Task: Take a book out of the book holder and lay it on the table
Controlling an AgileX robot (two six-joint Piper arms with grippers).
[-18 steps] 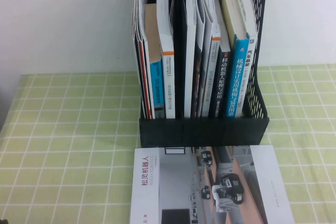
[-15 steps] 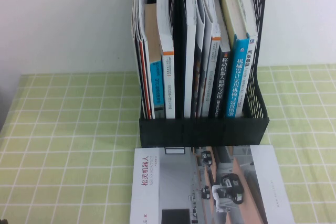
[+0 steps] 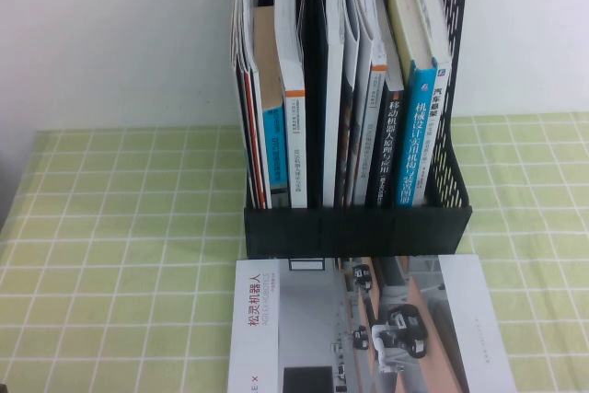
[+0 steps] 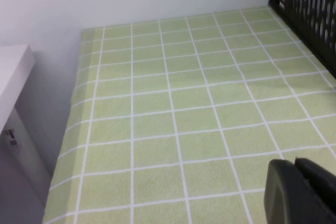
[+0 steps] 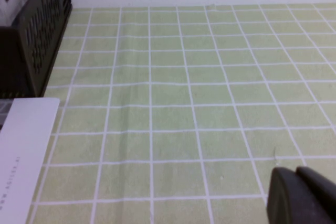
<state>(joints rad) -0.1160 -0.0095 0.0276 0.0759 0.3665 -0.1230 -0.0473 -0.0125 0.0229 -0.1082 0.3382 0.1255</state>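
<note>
Black mesh, the book holder (image 3: 354, 135) stood well ahead of both jaws, its books upright; we could not single out the book. Left gripper (image 4: 302, 192) and right gripper (image 5: 304, 195) hovered low over the tabletop (image 3: 120, 255), jaws seemingly pressed together, neither clearly nearer.

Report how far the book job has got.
Nothing looks done: the books all stand in the holder, and only a grey booklet lies on the table in front of it. Nothing is in hand: the left claw and right claw sit low over bare cloth, away from the holder. Left: reach, grip, pull out, lay flat.
</note>
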